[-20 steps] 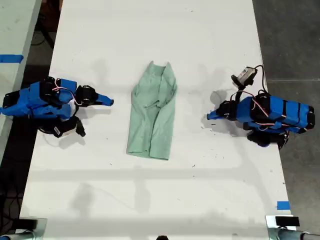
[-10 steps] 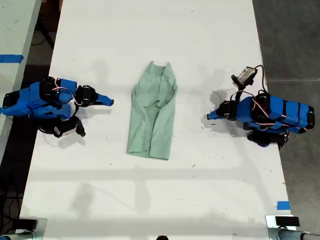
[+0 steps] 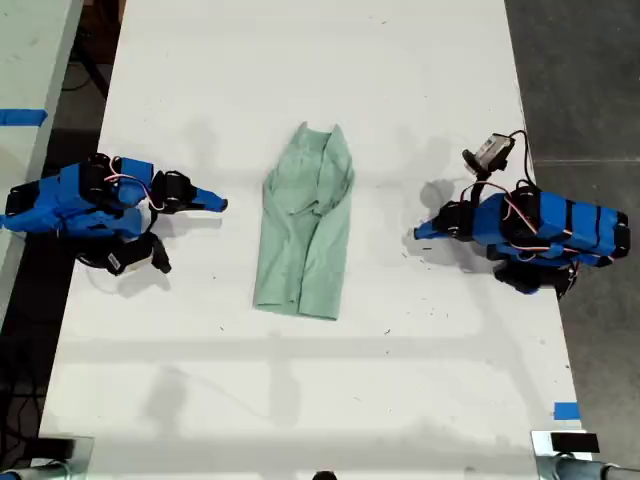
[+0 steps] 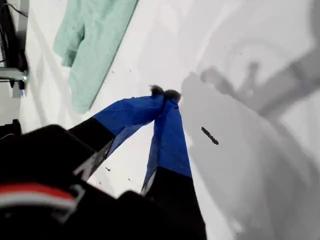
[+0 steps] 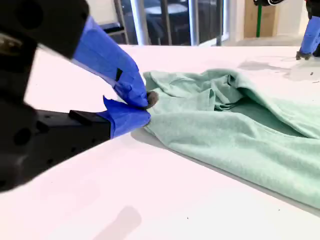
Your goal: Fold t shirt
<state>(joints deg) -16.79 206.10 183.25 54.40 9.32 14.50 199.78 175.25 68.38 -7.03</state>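
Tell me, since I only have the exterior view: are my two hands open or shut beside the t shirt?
Observer: The first wrist view shows the first hand shut, its fingertips meeting over the bare table with nothing between them.
Operator: And the second hand?
Observer: Shut as well. In the second wrist view the second hand has its tips together just in front of the t shirt, with no fabric pinched between them.
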